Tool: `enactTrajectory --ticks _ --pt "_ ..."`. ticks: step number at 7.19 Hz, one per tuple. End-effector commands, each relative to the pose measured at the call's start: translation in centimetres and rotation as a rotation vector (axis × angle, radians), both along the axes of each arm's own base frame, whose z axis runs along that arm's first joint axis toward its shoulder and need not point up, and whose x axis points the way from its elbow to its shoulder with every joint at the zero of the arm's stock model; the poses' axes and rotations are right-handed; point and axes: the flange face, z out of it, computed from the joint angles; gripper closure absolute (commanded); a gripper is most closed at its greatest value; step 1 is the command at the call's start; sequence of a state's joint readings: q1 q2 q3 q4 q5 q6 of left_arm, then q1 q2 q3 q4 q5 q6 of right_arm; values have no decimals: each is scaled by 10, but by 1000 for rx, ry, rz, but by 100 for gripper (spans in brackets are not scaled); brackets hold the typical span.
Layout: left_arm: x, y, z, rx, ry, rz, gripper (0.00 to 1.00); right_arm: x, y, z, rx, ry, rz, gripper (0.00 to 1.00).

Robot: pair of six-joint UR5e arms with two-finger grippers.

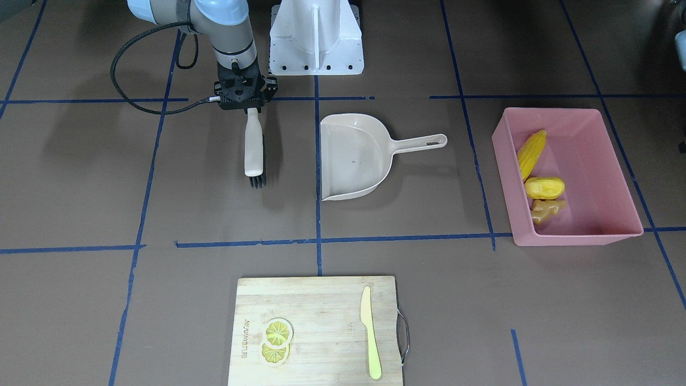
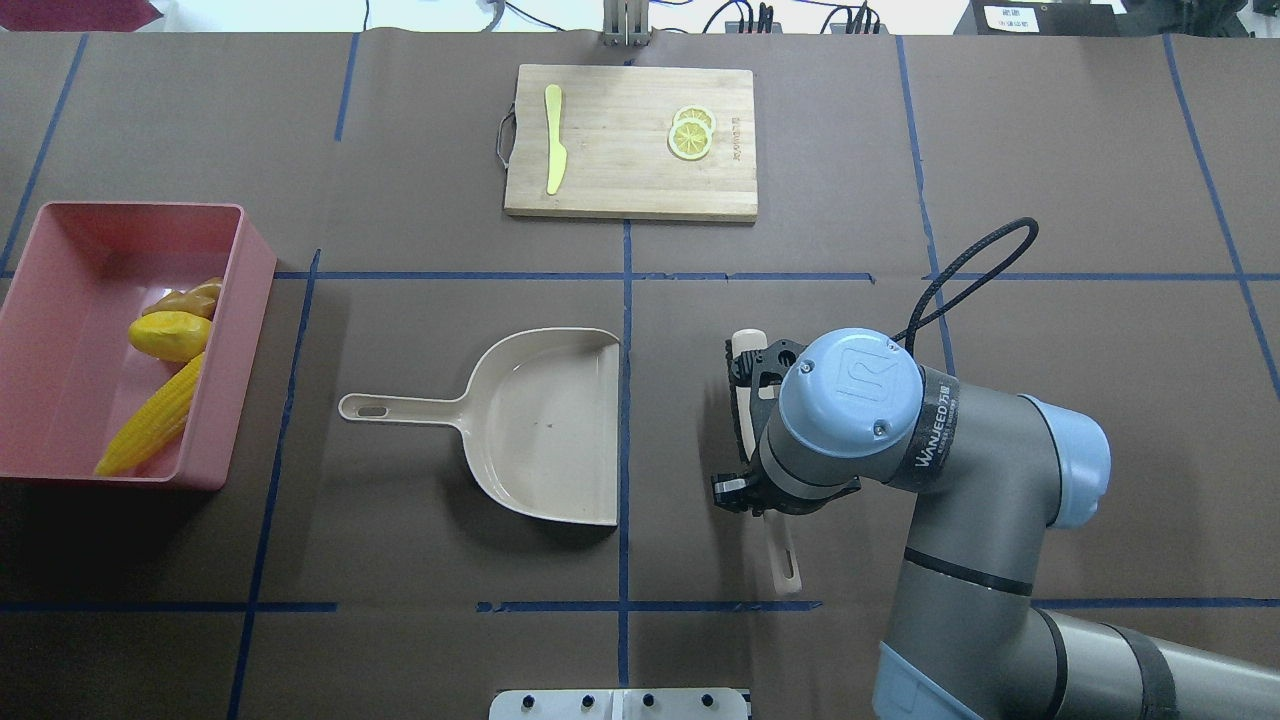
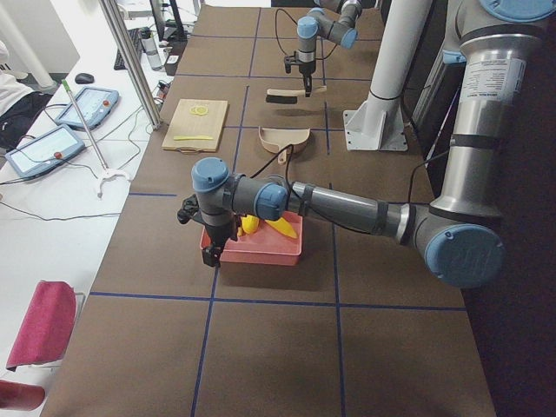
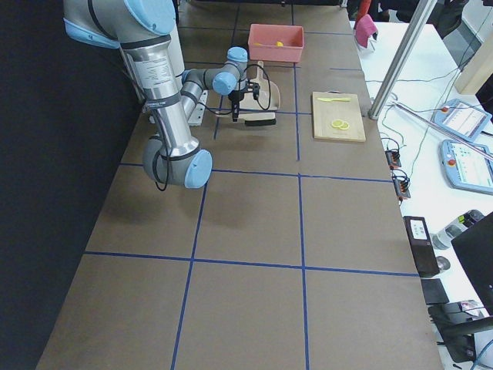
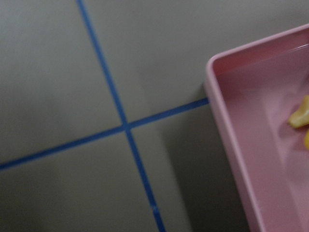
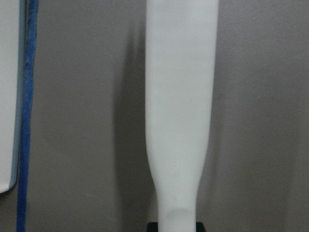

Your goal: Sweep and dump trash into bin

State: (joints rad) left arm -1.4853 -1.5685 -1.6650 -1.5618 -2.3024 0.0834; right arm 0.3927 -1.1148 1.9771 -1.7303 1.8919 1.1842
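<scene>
The pink bin (image 1: 552, 111) at the table's end holds the trash: a corn cob (image 1: 531, 154), a yellow potato-like lump (image 1: 544, 187) and a tan ginger root (image 1: 546, 209). My right gripper (image 1: 245, 102) points down, shut on the handle of a beige brush (image 1: 253, 147) with its black bristles facing the table. The right wrist view shows the back of the brush's head filling the middle. The beige dustpan (image 1: 353, 161) lies beside the brush, nothing in it. My left gripper (image 3: 211, 256) hangs low off the bin's outer end (image 3: 261, 252); it is open.
A wooden cutting board (image 1: 316, 300) at the far edge from the robot carries lemon slices (image 1: 277, 340) and a pale yellow knife (image 1: 370, 332). The white robot base (image 1: 316, 37) stands behind the dustpan. Blue tape lines cross the brown table.
</scene>
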Motion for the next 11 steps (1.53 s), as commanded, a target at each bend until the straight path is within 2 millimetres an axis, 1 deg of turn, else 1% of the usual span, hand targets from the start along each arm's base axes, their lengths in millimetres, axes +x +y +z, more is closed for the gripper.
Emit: enactTrajectory --ticks 1,2,3,4,5,6,7,8,9,10,11 --pt "-29 38 28 -64 4 -57 0 0 0 -2 2 -4 0 100" --pt "-34 48 33 -72 4 -59 0 2 -2 -2 2 -4 3 100" --pt "-34 47 32 -43 4 -19 0 8 -7 -5 6 -13 10 100" --pt "-36 52 37 -52 4 8 0 17 -17 -7 5 -21 17 100" --pt "-50 55 36 -50 4 -21 0 30 -33 -5 -4 -19 29 100" --pt "-52 57 38 -59 9 -27 0 46 -50 -1 -2 -27 13 100" --pt "-53 57 39 -54 75 -36 0 68 -64 12 -5 -23 11 100" --pt "-52 56 34 -17 83 -8 0 101 -82 31 -5 -24 -8 100" --pt "-53 57 38 -6 73 11 0 142 -98 61 6 -17 -40 100" --pt "-57 58 34 -3 76 3 0 179 -107 93 32 7 -70 100" --pt "-62 59 41 -16 67 -8 0 218 -118 125 61 33 -98 100"
